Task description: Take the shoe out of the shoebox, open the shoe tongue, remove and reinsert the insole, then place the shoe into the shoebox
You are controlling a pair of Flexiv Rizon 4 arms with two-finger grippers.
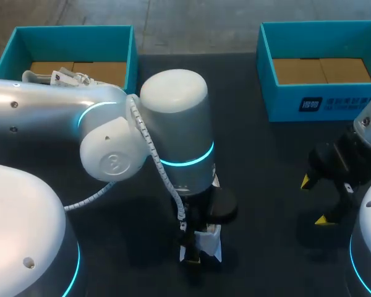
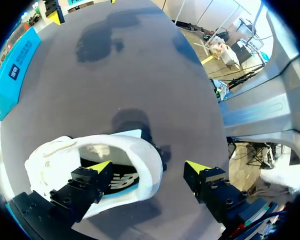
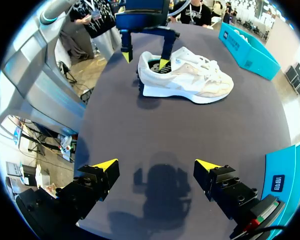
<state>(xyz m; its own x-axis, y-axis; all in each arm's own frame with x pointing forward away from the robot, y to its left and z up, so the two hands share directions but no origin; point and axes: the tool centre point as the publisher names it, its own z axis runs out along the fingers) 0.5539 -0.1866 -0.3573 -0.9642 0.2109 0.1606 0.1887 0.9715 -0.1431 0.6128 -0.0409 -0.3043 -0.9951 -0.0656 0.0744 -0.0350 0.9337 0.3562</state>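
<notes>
A white shoe lies on its side-sole on the dark table, and in the head view only a white scrap of it shows under my left arm. My left gripper stands open astride the heel. One fingertip is inside the shoe's opening over the dark insole, while the other fingertip stands outside, apart from the heel wall. The right wrist view shows that left gripper at the shoe's heel end. My right gripper hangs open over bare table, well away from the shoe, at the right in the head view.
A teal shoebox with a brown bottom and another white shoe in it stands at the back left. A second teal shoebox stands at the back right, close behind my right gripper. My left arm covers the middle of the table.
</notes>
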